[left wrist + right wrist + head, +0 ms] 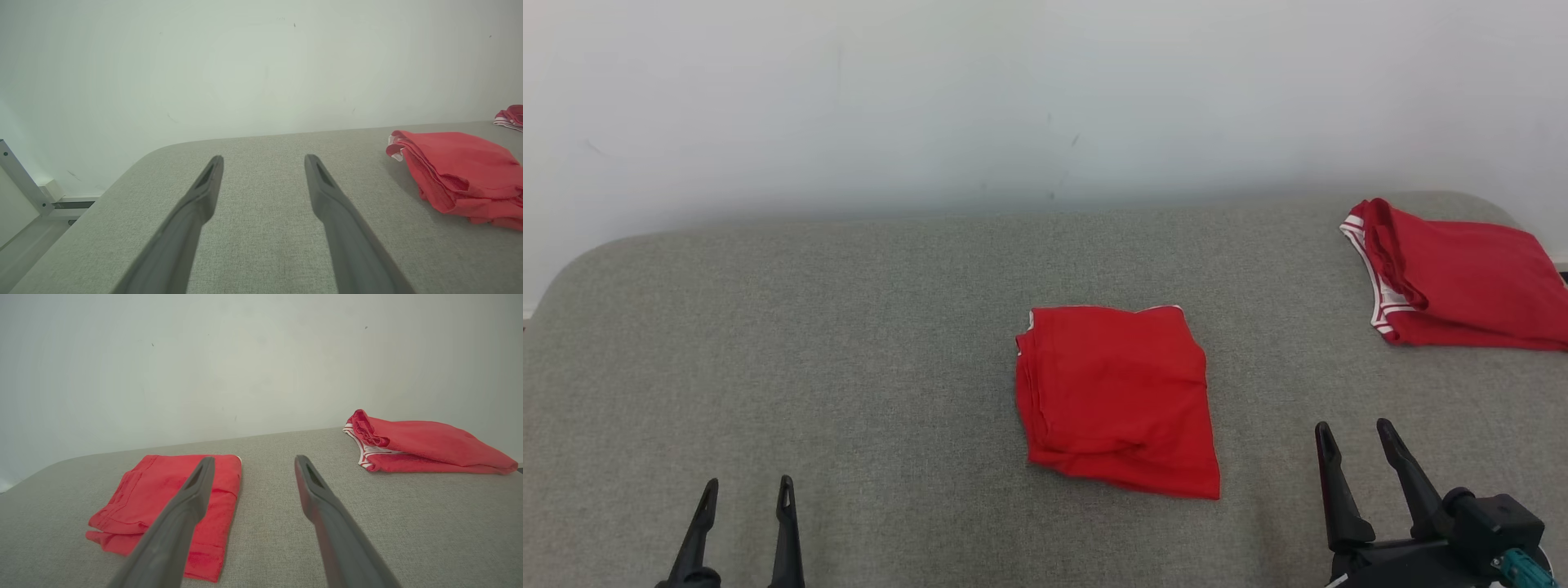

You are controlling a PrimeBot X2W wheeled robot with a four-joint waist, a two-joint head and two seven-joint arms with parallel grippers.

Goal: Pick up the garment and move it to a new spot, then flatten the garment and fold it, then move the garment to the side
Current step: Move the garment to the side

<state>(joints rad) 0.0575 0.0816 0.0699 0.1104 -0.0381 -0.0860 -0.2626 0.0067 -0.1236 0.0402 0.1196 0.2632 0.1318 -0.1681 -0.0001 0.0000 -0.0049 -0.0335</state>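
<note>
A red garment (1117, 398) lies folded into a rough square near the middle of the grey padded surface (849, 343). The left wrist view has it at the right (461, 175), the right wrist view at the left (163, 498). My left gripper (745, 488) stands open at the lower left, well clear of the garment, with nothing between its fingers; in its own view the fingers (264, 160) spread over bare fabric. My right gripper (1354, 428) is open at the lower right, just right of the garment, empty too (252, 461).
A second folded red garment with white stripes (1454, 278) lies at the far right edge of the surface (421, 443). A pale wall (1045, 98) runs behind. The surface's left corner is rounded; a metal frame (20, 179) and floor lie beyond it.
</note>
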